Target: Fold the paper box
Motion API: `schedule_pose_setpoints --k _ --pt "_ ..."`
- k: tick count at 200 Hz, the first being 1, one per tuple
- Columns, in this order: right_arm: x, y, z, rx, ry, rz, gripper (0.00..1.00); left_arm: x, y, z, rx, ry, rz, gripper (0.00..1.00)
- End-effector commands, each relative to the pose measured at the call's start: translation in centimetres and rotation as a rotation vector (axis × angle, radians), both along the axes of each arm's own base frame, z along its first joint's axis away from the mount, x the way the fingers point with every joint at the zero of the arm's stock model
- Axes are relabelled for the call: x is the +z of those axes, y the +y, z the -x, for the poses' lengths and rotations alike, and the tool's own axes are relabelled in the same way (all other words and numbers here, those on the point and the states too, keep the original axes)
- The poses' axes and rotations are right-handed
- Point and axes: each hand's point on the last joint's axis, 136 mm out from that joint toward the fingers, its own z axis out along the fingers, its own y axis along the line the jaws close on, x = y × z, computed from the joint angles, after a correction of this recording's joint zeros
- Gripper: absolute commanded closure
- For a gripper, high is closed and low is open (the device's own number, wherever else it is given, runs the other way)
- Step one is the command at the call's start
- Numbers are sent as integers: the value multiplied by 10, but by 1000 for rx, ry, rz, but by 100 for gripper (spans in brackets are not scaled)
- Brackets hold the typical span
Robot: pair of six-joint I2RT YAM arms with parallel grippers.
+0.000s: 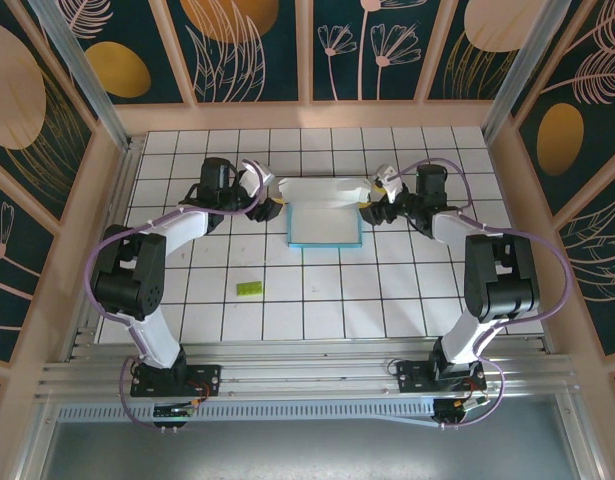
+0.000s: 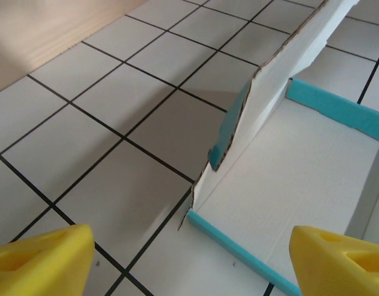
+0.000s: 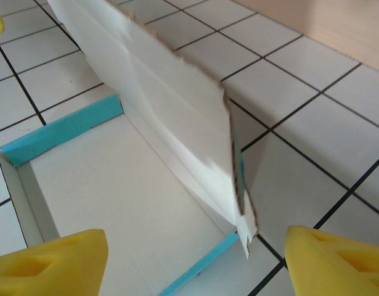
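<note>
shallow paper box (image 1: 325,228), thin ragged-edged card

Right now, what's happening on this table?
Two arms are folding a paper box at the far middle of the table. It is a shallow tray with blue edges, and its back flap stands tilted up. The left end effector sits at the box's left end, the right end effector at its right end; both are open and hold nothing. A small green piece lies apart on the tiles, nearer the left arm.
</note>
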Motion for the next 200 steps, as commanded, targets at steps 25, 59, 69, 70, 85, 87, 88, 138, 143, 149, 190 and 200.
schedule_pose_setpoints --k 25,59,69,70,85,87,88,138,143,149,190,200 --pt "-4 3 -8 -78 66 -58 29 -1 -17 -9 28 31 58 23" --pt "-7 5 -13 -119 105 -78 32 -8 -28 -13 26 80 67 25" --pt "-8 6 -14 -127 112 -81 33 -9 -30 -13 32 74 61 26" --pt "-8 6 -14 -127 112 -82 33 -10 -31 -13 33 75 60 26" --pt "-8 8 -14 -132 122 -89 34 -10 -33 -16 47 74 61 31" --pt "-8 9 -14 -132 123 -89 34 -9 -33 -16 49 72 62 32" --pt "-8 9 -14 -133 123 -89 34 -10 -33 -16 51 73 62 33" --pt "-7 9 -17 -210 159 -114 39 -10 -35 -20 133 124 99 50" --pt "-6 8 -19 -230 166 -123 40 -10 -35 -20 145 137 109 52" --pt "-6 6 -20 -254 176 -135 42 -12 -35 -20 163 155 120 54" --pt "-9 4 -21 -338 238 -178 45 -12 -36 -15 228 239 195 56" --pt "-9 4 -21 -355 247 -185 46 -10 -37 -14 240 253 209 56"
